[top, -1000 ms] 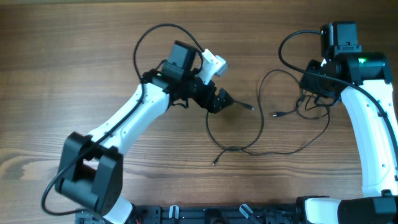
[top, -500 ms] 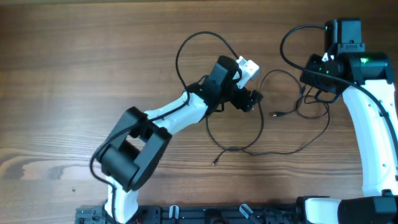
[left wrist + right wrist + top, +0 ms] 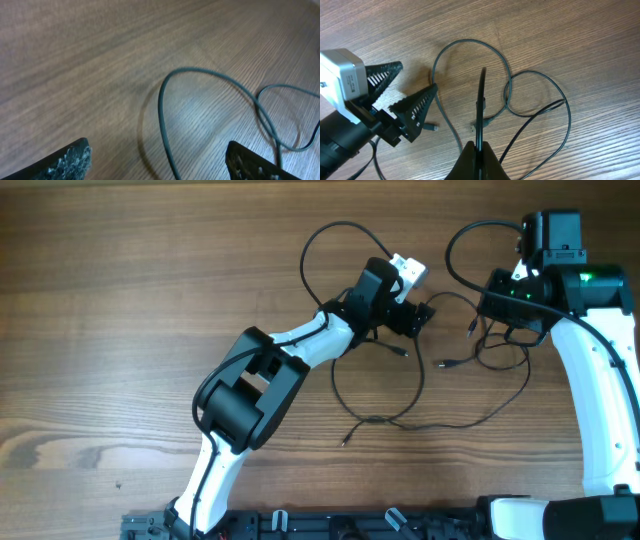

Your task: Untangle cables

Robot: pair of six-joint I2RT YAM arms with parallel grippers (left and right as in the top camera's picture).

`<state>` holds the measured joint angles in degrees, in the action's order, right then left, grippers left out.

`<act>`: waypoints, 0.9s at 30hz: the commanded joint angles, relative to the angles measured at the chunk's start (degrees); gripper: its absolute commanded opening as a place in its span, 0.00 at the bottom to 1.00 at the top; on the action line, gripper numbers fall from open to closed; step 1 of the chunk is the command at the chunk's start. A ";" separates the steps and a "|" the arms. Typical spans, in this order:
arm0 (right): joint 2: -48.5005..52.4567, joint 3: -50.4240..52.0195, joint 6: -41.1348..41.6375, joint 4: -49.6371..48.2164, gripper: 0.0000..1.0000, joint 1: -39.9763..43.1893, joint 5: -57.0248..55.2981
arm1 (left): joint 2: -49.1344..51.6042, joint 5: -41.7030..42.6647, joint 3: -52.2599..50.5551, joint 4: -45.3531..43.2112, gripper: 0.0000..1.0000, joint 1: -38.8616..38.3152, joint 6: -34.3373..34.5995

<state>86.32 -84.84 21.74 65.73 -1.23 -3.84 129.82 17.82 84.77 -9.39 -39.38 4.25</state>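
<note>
The cables (image 3: 421,380) are thin black wires lying in loose crossing loops on the wooden table between my two arms, with a small plug (image 3: 443,364) in the middle and another end (image 3: 345,442) lower down. My left gripper (image 3: 422,313) is open and low over the table, and one cable strand (image 3: 162,105) passes between its jaws (image 3: 160,167) untouched. My right gripper (image 3: 492,320) is shut on a cable (image 3: 481,100) that rises straight out of its fingertips (image 3: 479,150). The left gripper (image 3: 405,95) shows open in the right wrist view.
Thicker black arm cables (image 3: 330,230) (image 3: 460,240) arch above the left arm and the right arm. More cable loops (image 3: 535,95) lie below the right gripper. The table's front rail (image 3: 330,525) runs along the bottom edge.
My left arm has swung right and up across the table, bringing its open gripper over the cable loops close to the right gripper. The right gripper has stayed put, still shut on its cable.
</note>
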 commanded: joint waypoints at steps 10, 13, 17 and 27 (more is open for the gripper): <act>-1.09 0.07 -2.12 -0.02 0.04 0.20 1.01 | 4.87 -3.17 1.55 3.50 0.88 0.17 -3.85; -1.09 0.07 -2.16 -0.17 0.04 0.20 1.01 | 4.87 -3.39 1.55 4.74 0.87 0.09 -5.77; -1.09 0.07 -2.21 -0.39 0.04 0.20 1.31 | 4.87 -7.02 2.25 10.38 0.83 -0.92 -12.48; -1.09 0.07 -2.25 -0.37 0.04 0.20 1.40 | 4.87 -6.99 2.36 9.22 0.62 -5.44 -12.83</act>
<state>86.30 -84.84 20.23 65.52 -1.23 -2.98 133.05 10.48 88.03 -1.04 -42.74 -8.69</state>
